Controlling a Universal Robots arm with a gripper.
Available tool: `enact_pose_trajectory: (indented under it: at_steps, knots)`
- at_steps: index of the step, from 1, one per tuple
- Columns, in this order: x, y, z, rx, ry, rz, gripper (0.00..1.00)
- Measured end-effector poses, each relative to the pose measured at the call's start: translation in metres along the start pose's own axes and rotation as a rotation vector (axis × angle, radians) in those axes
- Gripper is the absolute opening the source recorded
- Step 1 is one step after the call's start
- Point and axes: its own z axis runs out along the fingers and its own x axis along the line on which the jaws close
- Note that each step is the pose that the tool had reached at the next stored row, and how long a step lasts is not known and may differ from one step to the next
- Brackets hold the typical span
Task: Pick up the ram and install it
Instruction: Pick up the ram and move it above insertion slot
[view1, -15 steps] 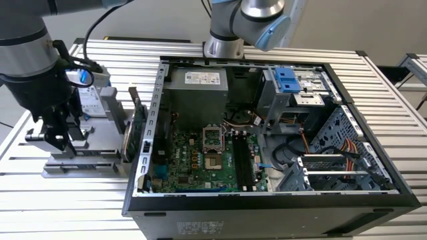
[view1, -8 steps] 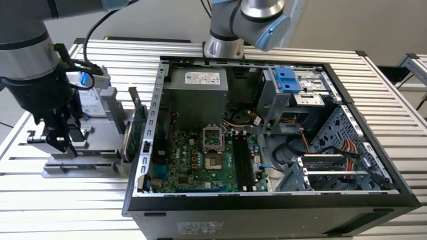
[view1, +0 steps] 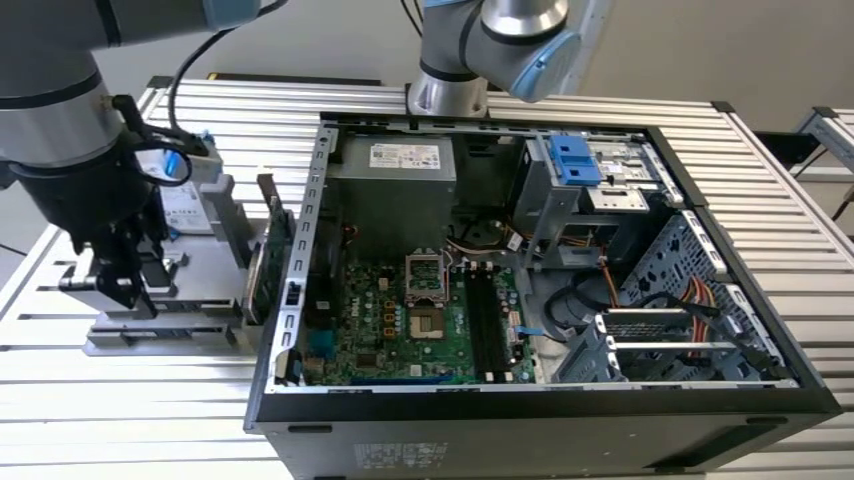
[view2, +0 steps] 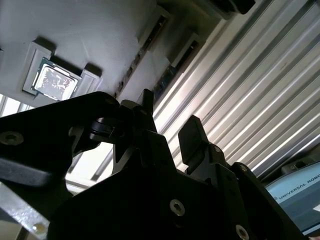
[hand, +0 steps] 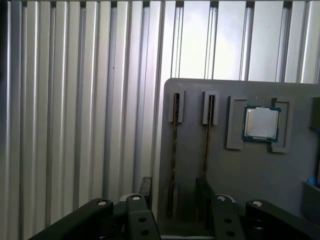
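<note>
Two ram sticks stand edge-on in narrow slots of a grey holder plate (hand: 250, 175). One ram stick (hand: 174, 150) lies in line with the gap between my fingers, and the other ram stick (hand: 207, 145) sits one slot over, beside a finger. In the second wrist view the nearer stick (view2: 169, 76) looks dark. My gripper (hand: 174, 192) (view2: 170, 114) hovers just above the holder, open, holding nothing. In the exterior view the gripper (view1: 118, 285) hangs over the holder (view1: 167, 325) on that view's left, beside the open computer case (view1: 534, 400).
A small square silver chip (hand: 261, 123) (view2: 55, 80) rests in a recess of the holder. A green card (view1: 274, 262) stands upright between holder and case, and a hard drive (view1: 187, 210) stands behind. The motherboard (view1: 400, 320) with long black slots (view1: 487, 330) lies inside the case on a ribbed metal table (view1: 120, 420).
</note>
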Motion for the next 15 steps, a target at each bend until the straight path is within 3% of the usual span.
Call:
enact_pose_trajectory:
  at_steps: [15]
  knots:
    - [-0.0005,0.0000,0.0124,0.0012,-0.0006,-0.009,1.00]
